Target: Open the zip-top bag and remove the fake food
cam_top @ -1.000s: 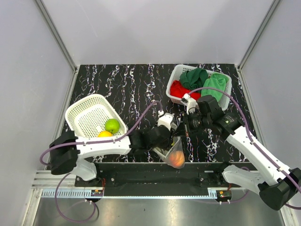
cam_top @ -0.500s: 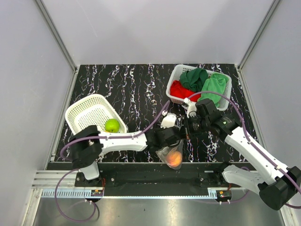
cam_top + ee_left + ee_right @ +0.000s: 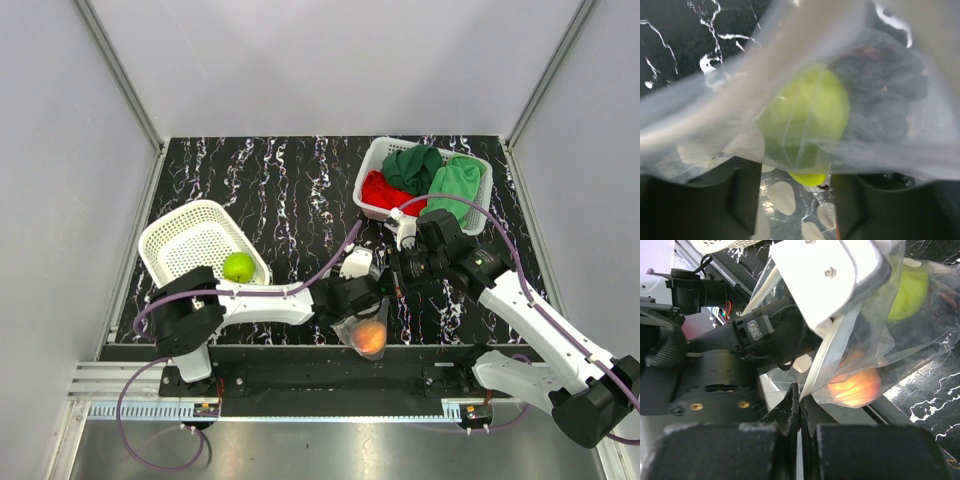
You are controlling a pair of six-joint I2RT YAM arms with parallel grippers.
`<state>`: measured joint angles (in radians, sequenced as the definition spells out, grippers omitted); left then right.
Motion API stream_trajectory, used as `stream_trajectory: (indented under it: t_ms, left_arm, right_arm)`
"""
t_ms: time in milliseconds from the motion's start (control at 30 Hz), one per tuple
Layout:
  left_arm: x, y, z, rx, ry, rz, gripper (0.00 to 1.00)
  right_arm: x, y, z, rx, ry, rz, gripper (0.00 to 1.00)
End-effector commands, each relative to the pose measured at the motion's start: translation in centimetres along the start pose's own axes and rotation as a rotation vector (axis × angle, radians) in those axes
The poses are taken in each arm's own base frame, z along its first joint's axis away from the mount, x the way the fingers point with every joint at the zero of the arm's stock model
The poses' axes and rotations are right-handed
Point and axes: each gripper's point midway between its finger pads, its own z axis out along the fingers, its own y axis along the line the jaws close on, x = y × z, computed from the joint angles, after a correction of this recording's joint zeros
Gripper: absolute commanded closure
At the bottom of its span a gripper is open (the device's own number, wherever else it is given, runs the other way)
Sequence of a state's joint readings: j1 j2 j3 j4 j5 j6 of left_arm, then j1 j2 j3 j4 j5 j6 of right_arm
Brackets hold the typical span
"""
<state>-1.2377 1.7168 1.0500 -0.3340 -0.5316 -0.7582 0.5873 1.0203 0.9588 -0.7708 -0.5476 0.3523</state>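
The zip-top bag [image 3: 350, 327] hangs at the table's front edge with the orange-pink peach [image 3: 371, 338] in its bottom. My right gripper [image 3: 393, 272] is shut on the bag's zip strip; in the right wrist view [image 3: 801, 396] the white strip runs into its closed jaws, with the peach [image 3: 855, 387] and a green apple [image 3: 907, 292] behind the film. My left gripper [image 3: 362, 308] reaches into the bag's mouth. In the left wrist view its fingers [image 3: 745, 200] stand apart, dotted film between them, and the green apple [image 3: 805, 115] lies just beyond. A second green apple [image 3: 238, 267] lies in the left basket.
A white perforated basket [image 3: 170, 250] stands at the left, partly under my left arm. Another white basket [image 3: 372, 160] at the back right holds red and green cloths. The bag hangs over the table's front edge [image 3: 300, 348].
My left arm has lowered its gripper deeper into the bag's mouth, and now covers the yellow fruit that showed in the left basket. The right gripper keeps its hold.
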Motion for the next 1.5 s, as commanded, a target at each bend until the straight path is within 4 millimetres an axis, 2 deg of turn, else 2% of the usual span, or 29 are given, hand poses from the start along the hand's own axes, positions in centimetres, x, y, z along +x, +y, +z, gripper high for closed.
stream_trajectory:
  t_ms: [0,33,67,167,367,667,800,867,967,1000,1133,1200,1267,1400,1467]
  left_arm:
    - [-4.0,-0.7,-2.3,0.062,-0.106,-0.021,0.75]
    - [-4.0,-0.9,-2.7,0.076,-0.107,-0.017,0.79]
    - [-4.3,-1.1,-3.1,0.089,-0.114,-0.018,0.88]
    - [-5.1,-1.5,-4.7,0.132,-0.134,-0.012,1.00]
    - [-6.9,-2.9,-9.3,0.268,-0.187,-0.008,1.00]
    - [-8.3,-0.6,-14.1,0.370,-0.275,-0.066,1.00]
    - [-8.2,0.2,-14.9,0.393,-0.300,-0.076,1.00]
    - [-8.1,-0.7,-14.5,0.417,-0.286,-0.071,0.98]
    - [-8.0,-1.9,-13.7,0.416,-0.252,-0.062,0.82]
    - [-7.2,-2.2,-12.3,0.385,-0.218,-0.046,0.79]
    - [-7.1,-3.7,-10.4,0.352,-0.181,-0.052,0.72]
    - [-6.5,-3.3,-9.3,0.294,-0.145,-0.057,0.62]
    - [-5.6,-3.2,-8.1,0.233,-0.099,-0.053,0.58]
    - [-4.2,-2.7,-6.2,0.155,-0.055,-0.053,0.57]
    - [-3.6,-2.3,-5.6,0.125,-0.043,-0.058,0.53]
  right_arm:
    - [-0.6,1.6,-0.5,-0.066,-0.031,-0.036,1.00]
    - [-0.6,1.6,-0.5,-0.065,-0.033,-0.037,1.00]
    - [-0.5,1.6,-0.4,-0.062,-0.031,-0.034,1.00]
    - [-0.5,1.4,-0.4,-0.058,-0.030,-0.033,1.00]
    - [-0.3,0.8,-0.3,-0.030,-0.033,-0.035,1.00]
    - [-0.5,-0.3,-0.5,0.036,-0.060,-0.035,1.00]
    - [-0.4,-0.4,-0.4,0.034,-0.056,-0.030,1.00]
    - [-0.5,-0.2,-0.3,0.028,-0.054,-0.030,1.00]
    - [-0.6,-0.1,-0.4,0.024,-0.056,-0.033,1.00]
    - [-0.6,0.0,-0.5,0.021,-0.056,-0.032,1.00]
    - [-0.4,0.2,-0.6,0.014,-0.056,-0.028,1.00]
    - [-0.4,0.3,-0.6,0.007,-0.056,-0.028,1.00]
    - [-0.4,0.3,-0.6,0.007,-0.056,-0.028,1.00]
    - [-0.4,0.2,-0.6,0.010,-0.054,-0.029,1.00]
    - [-0.4,0.2,-0.6,0.008,-0.054,-0.031,1.00]
